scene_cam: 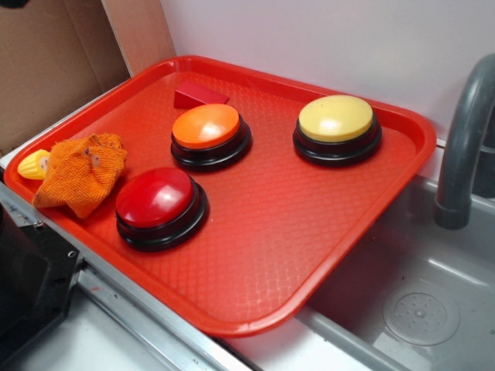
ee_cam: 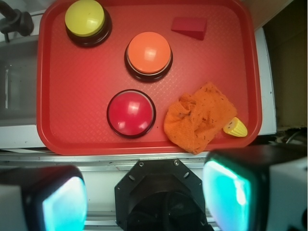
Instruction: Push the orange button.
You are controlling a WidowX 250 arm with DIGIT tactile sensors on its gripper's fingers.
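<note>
Round glossy orange dome button (scene_cam: 206, 126) on black circular base sits upright on the red plastic tray (scene_cam: 263, 232), toward the tray's back-middle in the exterior view. Nothing touches it.

Just behind it, near the tray's back rim: small dark-red wedge block (scene_cam: 199, 95), close but apart from the button. In front of it & nearest the cam in the exterior view: red-domed button (scene_cam: 157, 199) w/ same black base, near the orange one w/ a bare strip of tray between. Off to the other side, well apart: yellow-domed button (scene_cam: 336, 120), also on black base, near the tray's far corner by the grey tap (scene_cam: 464, 147).

Crumpled orange mesh cloth (scene_cam: 81, 171) lies at the tray edge beside the red button, overlapping the rim; a small yellow plastic corn-like toy (scene_cam: 34, 165) pokes out from under its outer side.

Tray rests partly over a grey sink basin (scene_cam: 418, 309) w/ round drain; pale worktop (scene_cam: 93, 348) edge runs along the tray's near side.

Claw (ee_cam: 144, 197): seen in wrist view only, its two fingers (ee_cam: 236, 192) blurred at the bottom of frame, spread wide apart, released, grasping nothing. It's outside the tray's near rim, clear of all 3 buttons.
</note>
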